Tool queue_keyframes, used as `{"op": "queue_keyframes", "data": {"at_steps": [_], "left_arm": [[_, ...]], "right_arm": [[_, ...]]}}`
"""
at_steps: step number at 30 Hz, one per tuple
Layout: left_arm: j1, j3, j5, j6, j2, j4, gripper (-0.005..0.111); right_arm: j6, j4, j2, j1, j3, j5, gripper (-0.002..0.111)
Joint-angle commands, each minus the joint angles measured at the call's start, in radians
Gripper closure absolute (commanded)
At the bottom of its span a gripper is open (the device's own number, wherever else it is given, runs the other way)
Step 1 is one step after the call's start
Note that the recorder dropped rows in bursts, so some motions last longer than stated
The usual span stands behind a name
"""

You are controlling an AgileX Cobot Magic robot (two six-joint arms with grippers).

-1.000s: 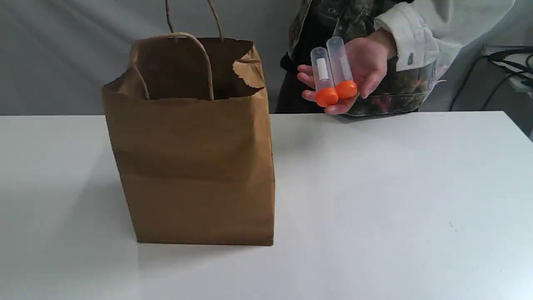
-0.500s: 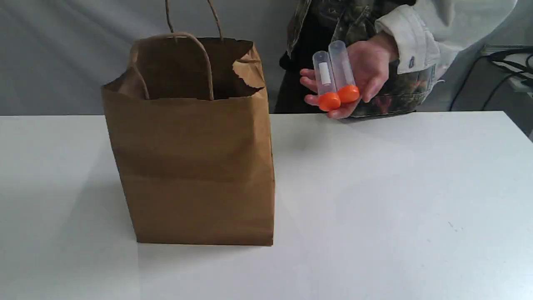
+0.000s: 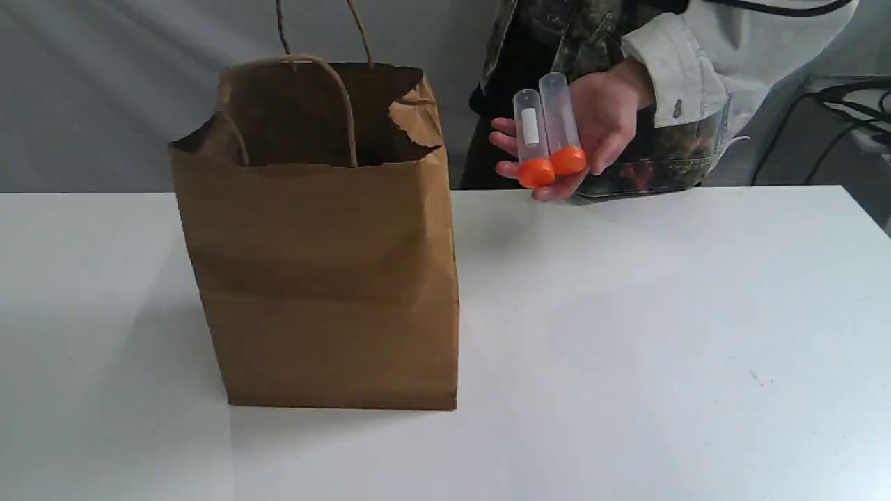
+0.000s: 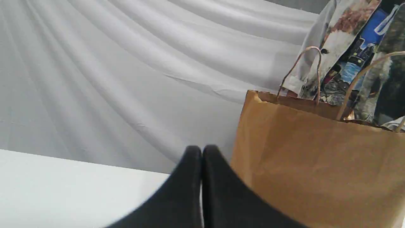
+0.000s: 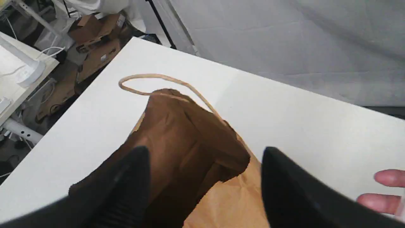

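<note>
Item: paper bag [image 3: 320, 278], brown, upright, mouth open. Stands at approx. 9 o'clock of table centre in ext. view. Two twisted-paper handles [image 3: 327, 90] up; rim torn at flap [image 3: 414, 122], far-right corner.

Right gripper [image 5: 204, 153]: jaws spread wide, nothing between them, poised above bag mouth.

Left gripper [image 4: 202, 150]: fingers pressed together, nothing clamped, low beside a bag side wall; touching or not, cannot tell.

Person's hand [image 3: 602, 115]: at approx. 2 o'clock of bag, above table's far edge, palm cupped under labelled tube [image 3: 529, 129] and plain tube [image 3: 557, 115]. Both clear, side by side, touching, orange caps [image 3: 536, 172] downward.

Surface: white table [image 3: 661, 313], matte, faint specks at 4 o'clock.

Room: grey drape [image 3: 104, 90] behind; black cables [image 3: 835, 97] at 2 o'clock; cardboard boxes [image 5: 95, 47] on floor in right wrist view.

Change vs. 0.5 s ago: hand w/ tubes shifted slightly toward 9 o'clock, nearer bag. Bag unmoved.

Hidden / unclear: bag interior dark, contents not discernible. Far handle cut off at top of ext. view. Neither gripper visible in ext. view. Person cropped above chest. Only fingertips of hand at edge of right wrist view. Label text too small to read.
</note>
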Motion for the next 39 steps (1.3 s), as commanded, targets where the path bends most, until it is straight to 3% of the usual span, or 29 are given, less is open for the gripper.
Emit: {"op": "queue_keyframes", "data": {"at_steps": [1, 4, 10, 22, 34, 39], "left_arm": [[0.001, 0.005, 0.006, -0.011, -0.004, -0.010, 0.107], [0.001, 0.005, 0.006, -0.011, -0.004, -0.010, 0.107], [0.001, 0.005, 0.006, -0.011, -0.004, -0.010, 0.107], [0.001, 0.005, 0.006, -0.011, -0.004, -0.010, 0.107], [0.001, 0.005, 0.006, -0.010, -0.004, -0.010, 0.107], [0.001, 0.005, 0.006, -0.010, -0.004, -0.010, 0.107]], "right_arm": [[0.023, -0.007, 0.030, 0.033, -0.007, -0.054, 0.044], [0.035, -0.059, 0.069, 0.057, -0.007, -0.067, 0.044], [0.145, -0.340, 0.131, 0.084, -0.007, -0.061, 0.044], [0.137, -0.187, 0.124, 0.084, -0.007, -0.055, 0.044], [0.121, -0.202, 0.142, 0.103, -0.007, -0.112, 0.044], [0.160, -0.357, 0.146, 0.134, -0.007, -0.159, 0.044]]}}
